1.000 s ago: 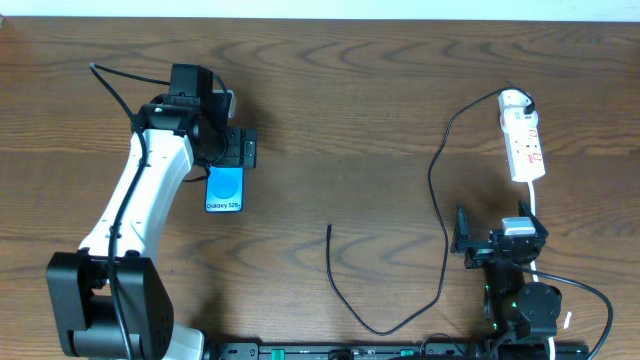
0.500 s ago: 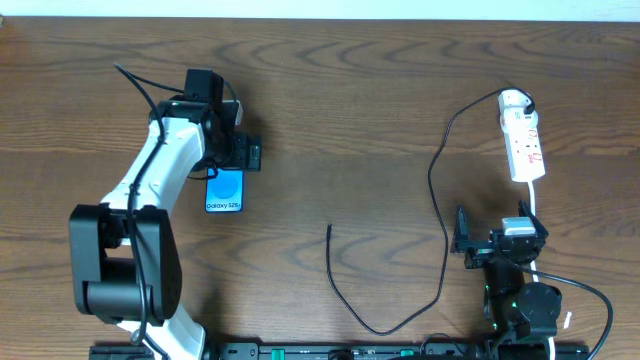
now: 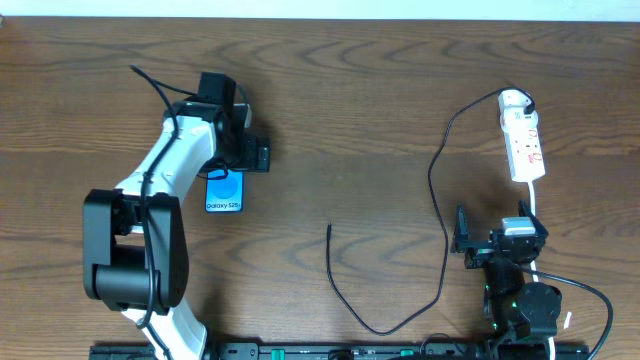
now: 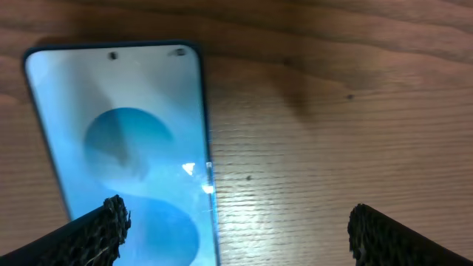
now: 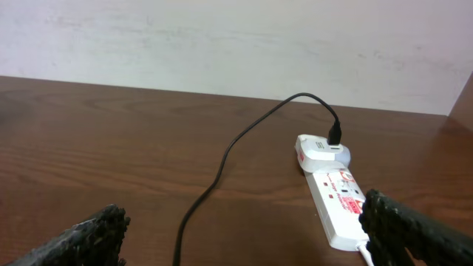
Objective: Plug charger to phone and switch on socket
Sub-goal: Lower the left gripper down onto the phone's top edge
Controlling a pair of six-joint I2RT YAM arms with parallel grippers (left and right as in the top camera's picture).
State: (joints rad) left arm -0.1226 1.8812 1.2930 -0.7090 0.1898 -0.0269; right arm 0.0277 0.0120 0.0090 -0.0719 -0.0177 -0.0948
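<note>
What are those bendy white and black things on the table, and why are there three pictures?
They are two robot arms. One picture looks down from above; the other two come from small cameras on the arms' wrists. The left arm hovers over a blue phone, jaws open, holding nothing. The right arm sits near the front edge, jaws open and empty too. On the wooden table also lie a long black charger cable, its tip loose, and a white socket strip.
</note>
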